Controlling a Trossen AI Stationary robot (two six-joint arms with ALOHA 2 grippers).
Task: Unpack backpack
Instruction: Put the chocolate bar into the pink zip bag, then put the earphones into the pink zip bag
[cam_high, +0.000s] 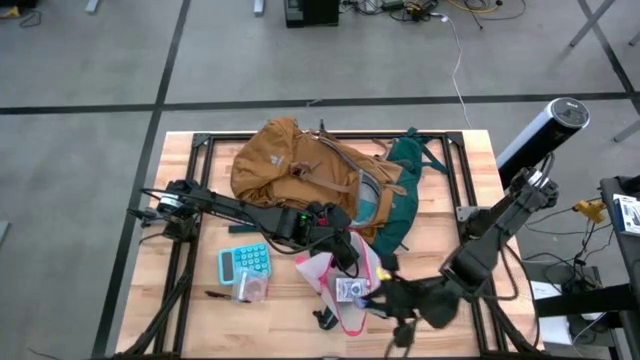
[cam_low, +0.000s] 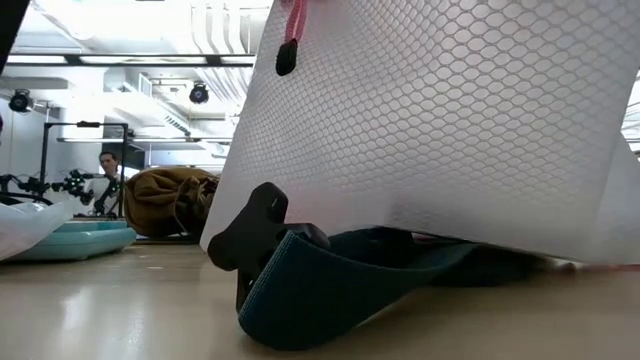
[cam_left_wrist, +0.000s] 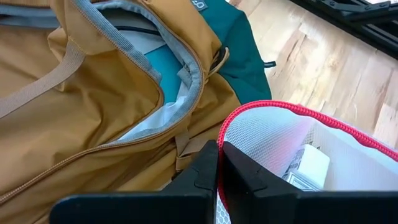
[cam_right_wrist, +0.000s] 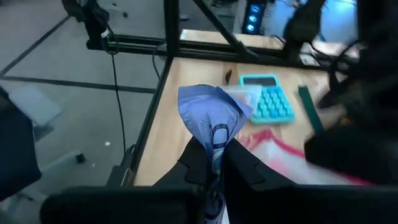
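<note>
The mustard-tan backpack (cam_high: 295, 165) lies on the table's far middle, its grey-lined mouth (cam_left_wrist: 168, 106) open and its dark green back panel (cam_high: 405, 185) toward the right. My left gripper (cam_high: 340, 243) is just near of it, shut on the clear pink-edged pouch (cam_high: 340, 285), which fills the low view (cam_low: 450, 120). My right gripper (cam_high: 385, 298) is by the pouch's right side near the table's near edge, shut on a pale blue foil packet (cam_right_wrist: 211, 115). A dark green strap with a black buckle (cam_low: 300, 290) lies on the table under the pouch. My left gripper pinches the pouch's pink top edge (cam_left_wrist: 222, 140) between its two shut fingers. The pouch's mouth gapes open beside the fingers, and small items show inside it. My right gripper pinches the blue packet by its lower part (cam_right_wrist: 214, 152). The packet's crumpled end (cam_right_wrist: 208, 102) sticks out past the fingertips, lifted clear of the table.
A teal calculator (cam_high: 245, 263) and a small clear packet (cam_high: 250, 290) lie on the near left of the table. A black frame (cam_high: 200, 150) runs around the table's edge. In the low view a person (cam_low: 105, 175) shows in the room behind.
</note>
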